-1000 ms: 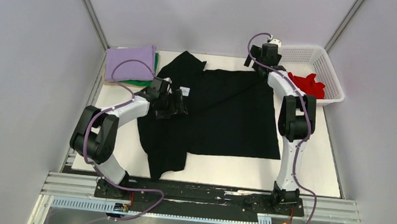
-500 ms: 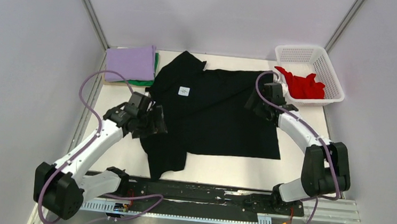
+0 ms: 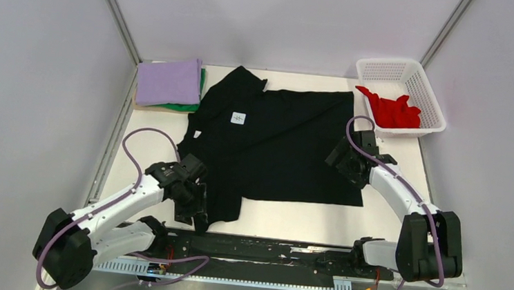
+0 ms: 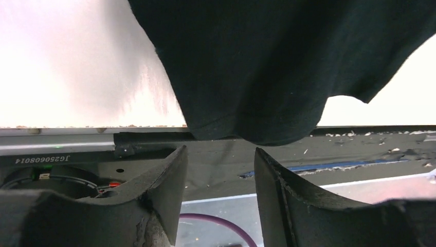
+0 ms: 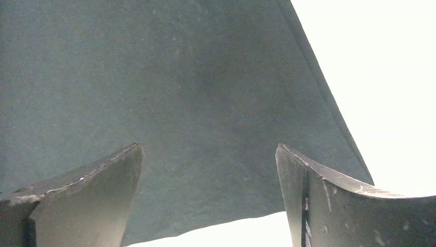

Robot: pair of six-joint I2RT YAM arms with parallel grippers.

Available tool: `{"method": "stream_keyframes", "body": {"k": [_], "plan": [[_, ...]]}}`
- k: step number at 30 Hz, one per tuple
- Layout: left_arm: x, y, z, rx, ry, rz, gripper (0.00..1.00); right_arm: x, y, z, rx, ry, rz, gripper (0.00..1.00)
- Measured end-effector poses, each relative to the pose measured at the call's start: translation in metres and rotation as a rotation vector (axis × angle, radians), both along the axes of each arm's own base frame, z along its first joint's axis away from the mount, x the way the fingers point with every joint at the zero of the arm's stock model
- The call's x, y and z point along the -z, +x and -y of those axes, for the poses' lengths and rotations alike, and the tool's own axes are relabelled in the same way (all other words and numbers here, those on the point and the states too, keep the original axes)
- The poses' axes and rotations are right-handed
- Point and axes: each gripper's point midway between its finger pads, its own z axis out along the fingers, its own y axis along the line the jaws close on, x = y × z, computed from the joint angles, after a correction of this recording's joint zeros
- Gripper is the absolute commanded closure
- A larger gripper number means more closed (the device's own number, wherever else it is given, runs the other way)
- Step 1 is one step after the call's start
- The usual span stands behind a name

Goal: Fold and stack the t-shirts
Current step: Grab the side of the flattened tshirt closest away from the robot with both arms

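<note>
The black t-shirt (image 3: 288, 147) lies spread flat on the table, its white neck label (image 3: 238, 118) facing up. A folded lilac t-shirt (image 3: 169, 81) lies on a green one (image 3: 182, 106) at the far left. A red t-shirt (image 3: 392, 110) sits crumpled in the basket. My left gripper (image 3: 190, 213) is open and empty over the near left sleeve; in the left wrist view (image 4: 220, 152) the black cloth (image 4: 257, 62) ends just ahead of the fingertips. My right gripper (image 3: 342, 158) is open and empty over the shirt's right edge; the right wrist view (image 5: 208, 149) shows the black cloth (image 5: 180, 92) under the jaws.
The white lattice basket (image 3: 422, 85) stands at the far right corner. A metal rail (image 3: 259, 252) with the arm bases runs along the table's near edge, close to the left gripper. Grey walls enclose the table on three sides.
My left gripper pulled back from near the collar to the near left sleeve. My right gripper came from the far right corner down along the shirt's right edge. The shirt lies as before.
</note>
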Motion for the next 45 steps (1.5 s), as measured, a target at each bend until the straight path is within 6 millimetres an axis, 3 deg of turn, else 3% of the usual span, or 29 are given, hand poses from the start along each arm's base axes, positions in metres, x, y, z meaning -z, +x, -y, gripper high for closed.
{"method": "stream_keyframes", "body": {"k": [5,11,19,21,25,26,31,37,45], "plan": [[0.016,-0.008,0.006,0.033,0.036,-0.07,0.47,0.001,-0.001,0.004,0.013,0.0,-0.006,0.0],[0.035,-0.002,0.016,0.043,0.038,-0.093,0.48,0.001,-0.001,0.007,0.027,0.001,-0.012,0.0],[0.04,-0.003,0.019,0.056,0.095,-0.16,0.49,0.007,-0.01,0.02,0.084,0.008,-0.023,0.0],[0.042,-0.004,0.019,0.06,0.122,-0.179,0.57,0.007,-0.013,0.023,0.099,0.011,-0.018,0.0],[0.045,-0.008,0.022,0.069,0.162,-0.244,0.97,0.005,-0.017,0.031,0.134,0.016,-0.001,0.0],[0.046,-0.009,0.024,0.072,0.16,-0.256,1.0,0.004,-0.017,0.033,0.142,0.017,0.004,0.0],[0.044,-0.008,0.028,0.079,0.171,-0.289,1.0,0.0,-0.021,0.041,0.177,0.022,0.007,0.0],[0.039,-0.003,0.027,0.086,0.155,-0.213,1.0,0.003,-0.046,0.05,0.252,0.026,-0.051,0.02],[0.033,0.012,0.013,0.08,0.203,-0.077,1.0,0.034,-0.072,0.054,0.326,0.047,-0.188,0.25]]}}
